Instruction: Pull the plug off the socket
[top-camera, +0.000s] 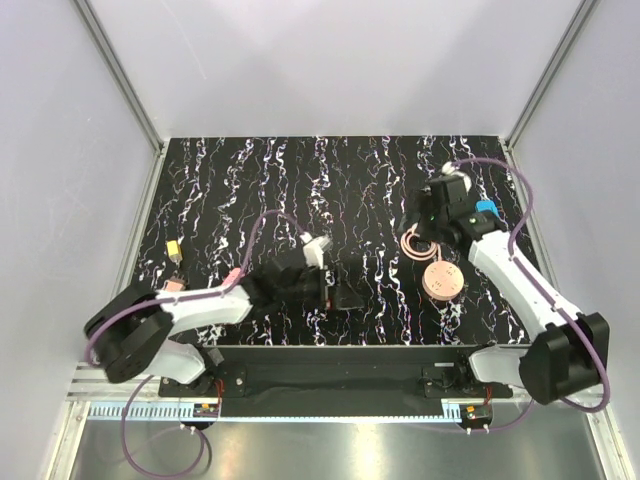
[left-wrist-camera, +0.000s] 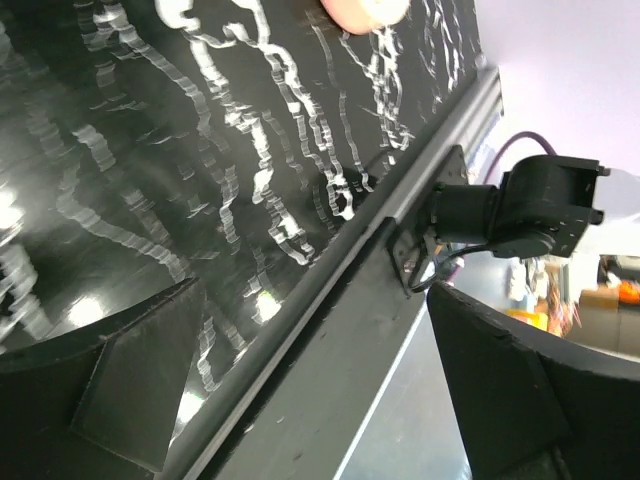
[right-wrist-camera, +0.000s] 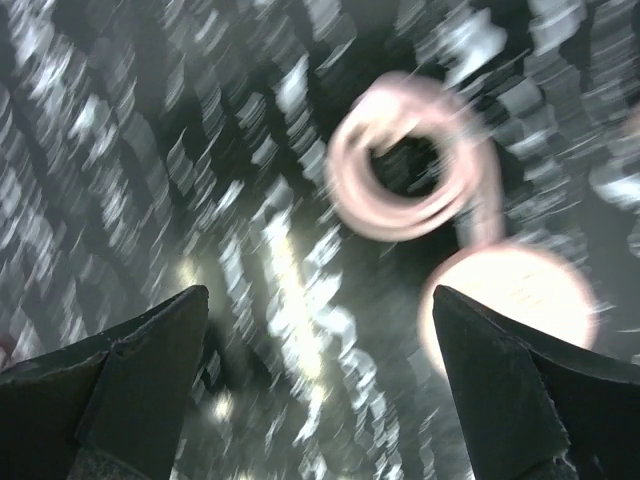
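Right wrist view is blurred; my right end effector (right-wrist-camera: 318, 310) hangs wide open above the pink coil (right-wrist-camera: 410, 170). I'd steady before gripping.

My table (top-camera: 250, 180) is black with white marble veins, and its glossy top shows glints of light. Pale walls (top-camera: 330, 60) stand behind it and on both sides, with metal posts (top-camera: 119, 75) rising from its far corners. A metal rail (top-camera: 330, 412) runs along its near edge.
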